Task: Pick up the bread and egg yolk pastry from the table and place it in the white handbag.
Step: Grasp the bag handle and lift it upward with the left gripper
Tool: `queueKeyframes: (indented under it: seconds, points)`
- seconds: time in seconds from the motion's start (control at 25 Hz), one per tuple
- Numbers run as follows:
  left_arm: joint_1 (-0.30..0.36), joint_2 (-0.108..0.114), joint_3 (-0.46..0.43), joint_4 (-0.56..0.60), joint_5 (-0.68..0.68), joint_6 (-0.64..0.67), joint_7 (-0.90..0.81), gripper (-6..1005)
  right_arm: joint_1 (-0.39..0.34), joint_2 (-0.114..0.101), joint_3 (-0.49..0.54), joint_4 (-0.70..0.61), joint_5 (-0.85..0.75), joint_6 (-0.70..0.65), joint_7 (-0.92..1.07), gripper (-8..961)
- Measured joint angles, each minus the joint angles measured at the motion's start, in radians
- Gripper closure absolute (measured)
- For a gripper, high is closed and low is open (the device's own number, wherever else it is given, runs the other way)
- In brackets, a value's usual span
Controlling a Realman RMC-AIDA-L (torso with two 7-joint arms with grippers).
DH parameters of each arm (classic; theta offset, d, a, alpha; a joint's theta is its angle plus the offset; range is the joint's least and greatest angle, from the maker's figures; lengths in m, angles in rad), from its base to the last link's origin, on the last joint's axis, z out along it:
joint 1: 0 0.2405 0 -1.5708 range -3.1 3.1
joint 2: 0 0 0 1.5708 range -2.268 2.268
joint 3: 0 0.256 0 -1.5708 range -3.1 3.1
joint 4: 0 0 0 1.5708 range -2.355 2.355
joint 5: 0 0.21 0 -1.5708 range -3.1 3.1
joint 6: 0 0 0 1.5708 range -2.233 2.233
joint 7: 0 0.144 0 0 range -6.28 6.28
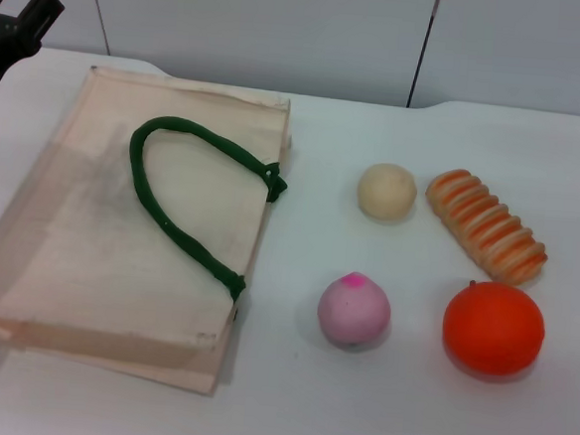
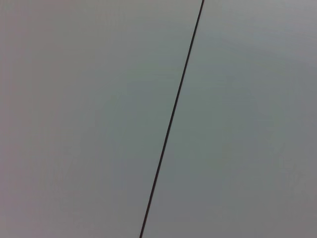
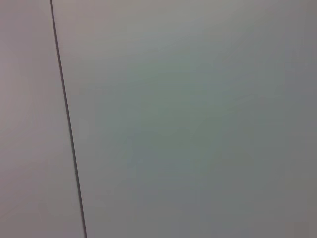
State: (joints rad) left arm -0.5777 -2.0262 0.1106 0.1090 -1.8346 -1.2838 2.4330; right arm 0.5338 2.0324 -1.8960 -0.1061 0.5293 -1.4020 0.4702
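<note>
Two targets, bread [image 1: 486,226] and egg yolk pastry [image 1: 386,191], untouched right of flat white handbag [image 1: 119,235]; left tool [image 1: 25,15] upper left, open and empty.

No legible text, label, brand, number or sign on the white handbag [image 1: 119,235] or on anything beside it.

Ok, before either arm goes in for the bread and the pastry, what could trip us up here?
The white handbag lies flat with its mouth closed, so dropped items may land on top. The egg yolk pastry is round and may roll; the pink ball sits close. The bread lies diagonally, with the orange ball nearby.
</note>
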Motion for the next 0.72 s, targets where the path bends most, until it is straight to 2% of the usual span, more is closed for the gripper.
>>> queueKeyframes:
  seconds: [0.48,0.64,0.72]
  points:
    - [0.0,0.0,0.003,0.0,0.006,0.0,-0.02,140,0.0,0.0,0.0,0.008,0.0,0.0,0.001,124]
    - [0.002,0.011,0.031,0.037,0.072,0.002,-0.228,140,-0.003,0.0,0.0,0.01,0.0,0.0,0.001,124]
    - [0.003,0.019,0.069,0.104,0.143,-0.001,-0.42,141,-0.004,0.0,0.0,0.01,0.0,0.001,0.001,125]
